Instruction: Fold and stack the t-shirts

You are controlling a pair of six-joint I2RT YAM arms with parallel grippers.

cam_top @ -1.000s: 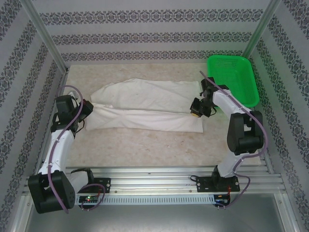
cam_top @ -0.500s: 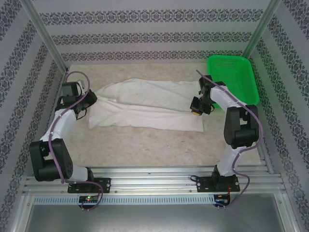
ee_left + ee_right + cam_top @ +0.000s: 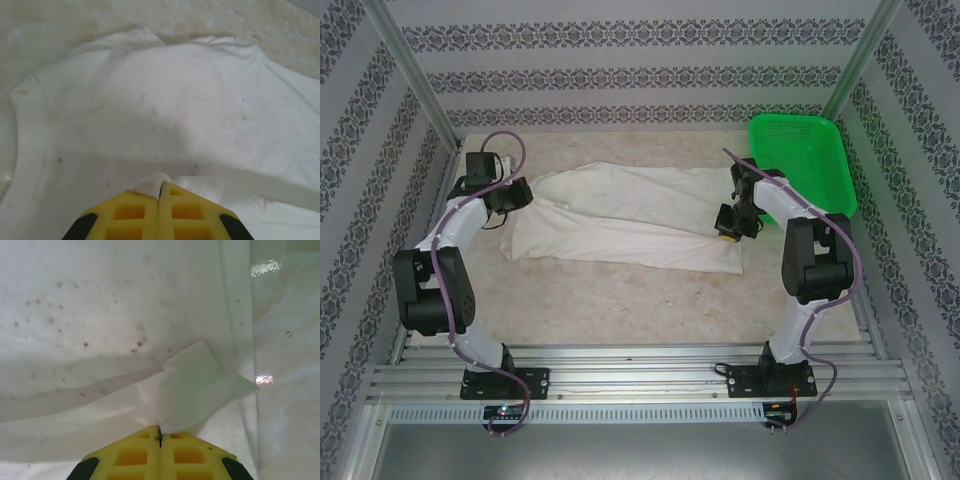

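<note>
**Left gripper**: far-left part of the counter, at the shirt's left end. Jaws are together, clamped on a small tuft of cloth.

**T-shirt**: white and soft, stretched long across the far middle of the counter, with a lengthwise crease running end to end. Each end is held by one gripper.

**Right gripper**: at the shirt's right end. Jaws are together, clamped on a corner flap of cloth.

**Green basket**: far-right corner, near the shirt's right end but not touching it.

**Step in hand (judged):** a lengthwise fold carried by both ends.
- Move the two ends at the same height and pace.
- Hold the cloth lightly taut between them so the middle does not sag or twist.
- Lay edge over edge squarely.
- Let go once the layer rests flat.
- Both pinches look slight, so a hard pull may slip them.

**Views compared:**
- The top view gives the shirt's whole outline, the crease line, the spacing of the arms and the basket. The pinches are too small to read there.
- The left wrist view gives the grip itself: yellow fingers shut on a puckered tuft, with a curved hem at left and bare counter beyond the cloth's far edge.
- The right wrist view gives a triangular flap rising from the shut fingers and small dark specks on the fabric. Bright glints at right are of unclear source.
</note>
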